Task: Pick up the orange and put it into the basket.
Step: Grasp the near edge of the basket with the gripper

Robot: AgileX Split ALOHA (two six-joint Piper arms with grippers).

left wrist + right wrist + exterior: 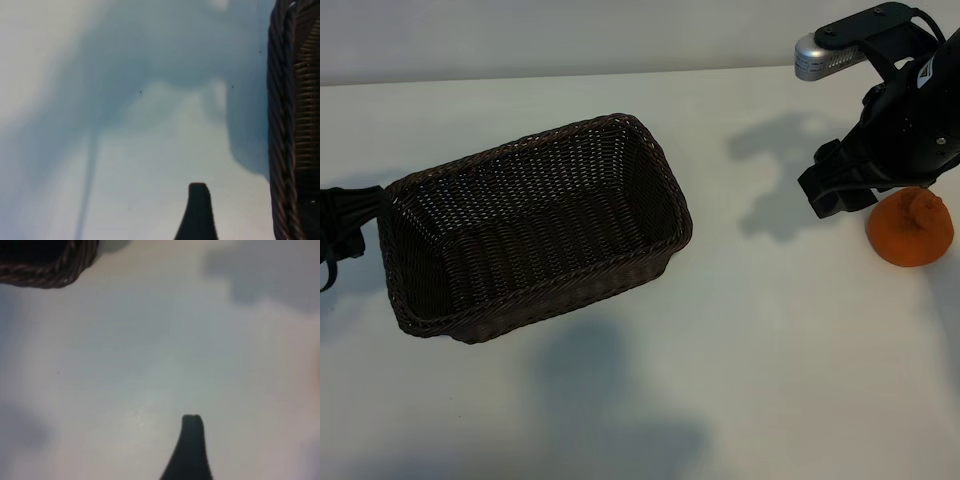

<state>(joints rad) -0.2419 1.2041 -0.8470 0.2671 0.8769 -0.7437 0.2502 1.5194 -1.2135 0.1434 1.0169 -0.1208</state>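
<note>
Jaws on both arms stand wide open and hold nothing. From the left wrist view one dark fingertip (198,210) shows over bare surface with the wicker wall just beside it, and from the right wrist view one fingertip (191,445) hangs over bare surface with a corner of braided rim well apart from it.

By size, first comes the counter (780,380), white and crossed by soft shadows. Next is the basket (535,228), dark brown wicker set at a slant toward the counter's left edge, its open mouth facing up, which leaves a clear drop from above. Its woven floor shows all over, and it holds nothing: the task's thing has not gone in.

The right arm follows, a black bulk near the counter's right edge. The right gripper (840,190) points steeply down and hangs well above the fruit's height, on the side toward the basket, not around it. That placing reads as a reach stopped short of a grasp. The left gripper (335,235) shows only as a dark shape at the counter's left edge, against the basket's short end, and it is moving.

Smallest is the orange (910,232), resting on the counter close to the right edge, knob up, partly behind the right arm and well apart from the basket.
</note>
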